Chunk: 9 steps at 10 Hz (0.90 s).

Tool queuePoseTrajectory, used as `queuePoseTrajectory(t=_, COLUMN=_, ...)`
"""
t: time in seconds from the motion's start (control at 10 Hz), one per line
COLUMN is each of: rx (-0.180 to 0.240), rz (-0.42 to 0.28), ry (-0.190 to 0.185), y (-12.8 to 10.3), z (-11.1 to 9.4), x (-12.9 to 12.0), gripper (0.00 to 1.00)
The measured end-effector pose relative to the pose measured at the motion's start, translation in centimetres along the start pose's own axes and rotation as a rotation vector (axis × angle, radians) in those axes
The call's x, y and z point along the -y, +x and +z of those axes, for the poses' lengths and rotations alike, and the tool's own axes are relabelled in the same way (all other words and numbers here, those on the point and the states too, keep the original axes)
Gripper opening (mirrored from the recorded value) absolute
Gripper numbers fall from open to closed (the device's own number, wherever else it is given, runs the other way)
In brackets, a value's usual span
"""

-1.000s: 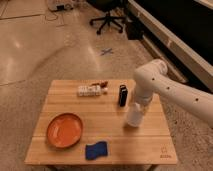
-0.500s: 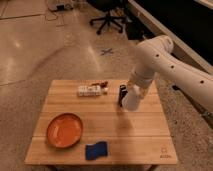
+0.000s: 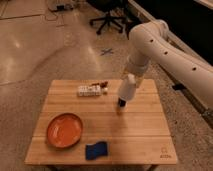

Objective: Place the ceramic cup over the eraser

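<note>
One high view, looking down and forward over the worktop (image 3: 142, 137).

The camera sits above the near edge of the worktop and tilts down at middling range. The whole top fits in frame, with bare floor (image 3: 45, 50) and a chair (image 3: 107, 20) beyond its far edge. The arm (image 3: 165, 45) crosses the frame from the upper right. The claw (image 3: 129, 80) is seen from above and in front, over the far right part of the worktop, at the cup (image 3: 125, 91).
</note>
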Motion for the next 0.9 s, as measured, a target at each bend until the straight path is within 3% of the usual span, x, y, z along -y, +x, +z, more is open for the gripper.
queuePoseTrajectory(t=0.4, rx=-0.020, rz=0.008, ry=-0.002, y=1.8, z=1.9, x=2.8, gripper=0.00)
queuePoseTrajectory(t=0.9, rx=-0.055, rz=0.010, ry=-0.061, y=4.0, z=5.8, x=3.1, gripper=0.02)
